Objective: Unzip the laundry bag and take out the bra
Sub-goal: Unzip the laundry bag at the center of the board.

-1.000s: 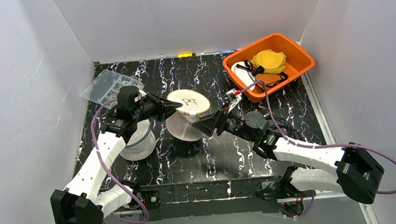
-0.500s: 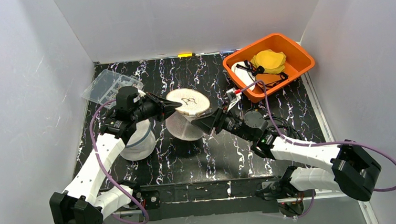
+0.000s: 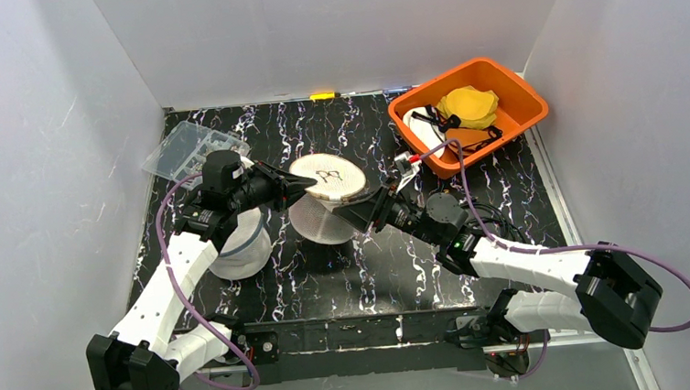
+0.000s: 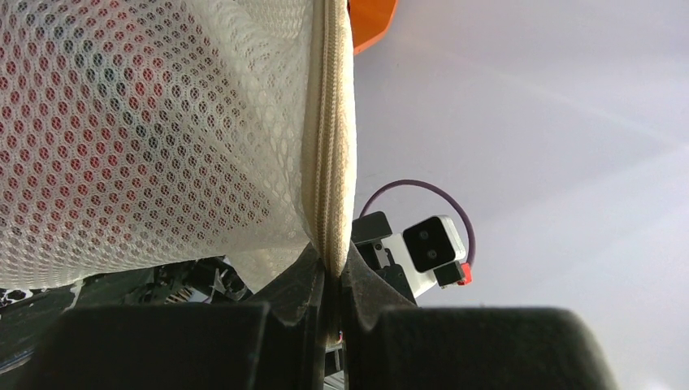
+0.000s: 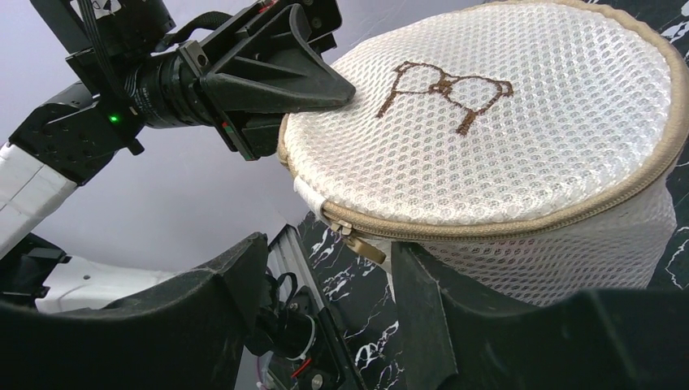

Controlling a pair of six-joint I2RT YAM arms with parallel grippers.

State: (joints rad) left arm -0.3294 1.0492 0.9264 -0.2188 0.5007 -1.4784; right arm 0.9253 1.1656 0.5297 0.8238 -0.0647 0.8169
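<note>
Laundry bag (image 3: 327,192) is a round mesh drum with a small bra sign stitched on its top. It is held up above the middle of the desk (image 3: 329,279), between the two arms. The zip (image 4: 329,162) runs around the top rim and looks fully closed, so the step in hand is the unzipping, and it is not yet begun.

The left pincer (image 3: 307,187) is clamped on the rim of the bag at the zip seam, with its fingers pressed together on the fabric. This holds the bag steady. The right pincer (image 5: 325,272) has its fingers apart, one on each side of the zip pull (image 5: 357,241), which hangs down from the rim. They do not touch it, as far as I can tell.

I think the next move calls for a fine grip. The pull is small and loose, so the right fingers must meet exactly on it and then draw it along the curved rim while the left side keeps the bag from turning. The bra is not clearly seen. A reddish colour behind the mesh in the left wrist view may be it.

The desk has a black top with white marble veins, and plain white walls close it on three sides. An orange tub (image 3: 537,108) with some clothing sits at the far right corner. A clear plastic tray (image 3: 187,146) lies at the far left.
</note>
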